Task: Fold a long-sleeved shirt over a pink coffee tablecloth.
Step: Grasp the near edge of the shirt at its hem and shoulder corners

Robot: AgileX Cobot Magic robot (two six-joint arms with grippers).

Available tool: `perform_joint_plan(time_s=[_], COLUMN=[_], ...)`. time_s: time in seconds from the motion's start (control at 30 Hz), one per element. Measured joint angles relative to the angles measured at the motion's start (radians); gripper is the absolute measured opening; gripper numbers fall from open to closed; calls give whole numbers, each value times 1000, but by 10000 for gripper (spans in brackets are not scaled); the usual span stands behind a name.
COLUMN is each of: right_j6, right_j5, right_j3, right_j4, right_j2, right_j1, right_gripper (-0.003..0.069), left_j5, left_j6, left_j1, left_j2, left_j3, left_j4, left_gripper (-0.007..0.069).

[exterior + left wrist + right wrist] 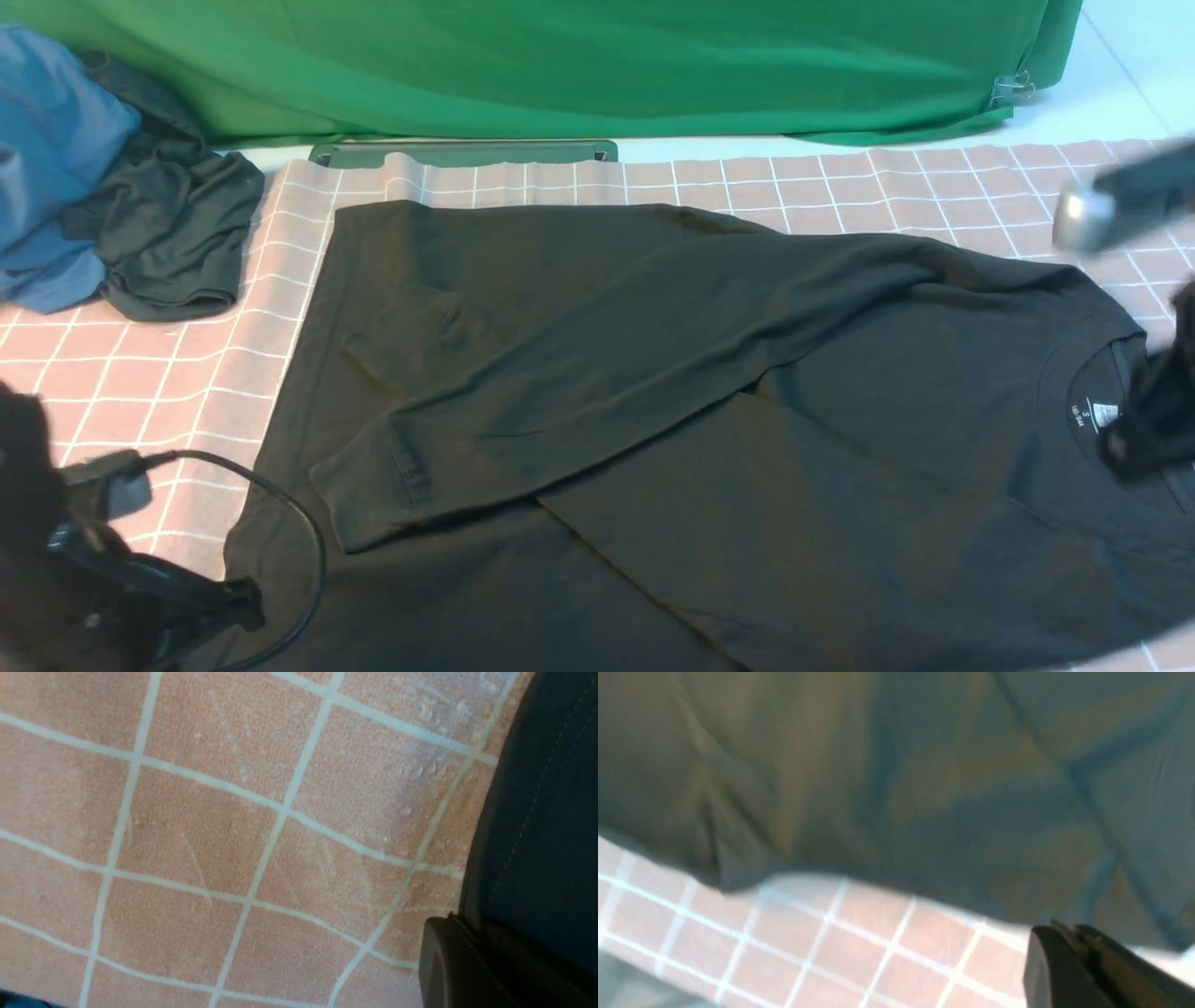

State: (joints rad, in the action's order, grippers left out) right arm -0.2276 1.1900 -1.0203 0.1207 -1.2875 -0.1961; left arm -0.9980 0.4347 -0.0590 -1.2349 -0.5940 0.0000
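Shirt (840, 523) spread flat across the middle of the cloth (187, 373), hem (537, 812) toward its left edge, collar (1055, 373) toward its right edge, both sleeves (523, 401) crossed over the body. Left gripper (245, 597) by the cloth's near edge, fingers closed on the hem. Right gripper (1134, 439) over the collar, blurred, its fingers slightly parted, so you cannot tell whether they hold fabric. Before you lift, confirm the right pinch is secure, then raise both ends level and together, so the sleeves keep their place and the crease runs straight
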Motion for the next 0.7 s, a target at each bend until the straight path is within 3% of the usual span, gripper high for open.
perform_joint_plan(time_s=[0.13, 0.17, 0.23, 0.33, 0.53, 0.7], right_j6=[2, -15, -75, -121, -143, -170], right_j5=[-93, -171, -276, -349, -487, -542], right_j3=[131, 196, 294, 363, 399, 394], right_j4=[-3, -4, -4, -5, -22, -40], right_j2=[0, 0, -11, -49, -154, -225], right_j1=[-18, -32, -59, -84, -109, -109], right_gripper=[256, 359, 486, 580, 580, 506], left_j5=[-20, -22, -22, -21, 7, 9], left_j6=[0, 0, 0, 0, -2, 1], left_j1=[0, 0, 0, 0, 0, 0], left_j2=[81, 112, 144, 154, 154, 154], left_j3=[0, 0, 0, 0, 0, 0], left_j4=[0, 0, 0, 0, 0, -9], left_gripper=[30, 30, 30, 30, 30, 30])
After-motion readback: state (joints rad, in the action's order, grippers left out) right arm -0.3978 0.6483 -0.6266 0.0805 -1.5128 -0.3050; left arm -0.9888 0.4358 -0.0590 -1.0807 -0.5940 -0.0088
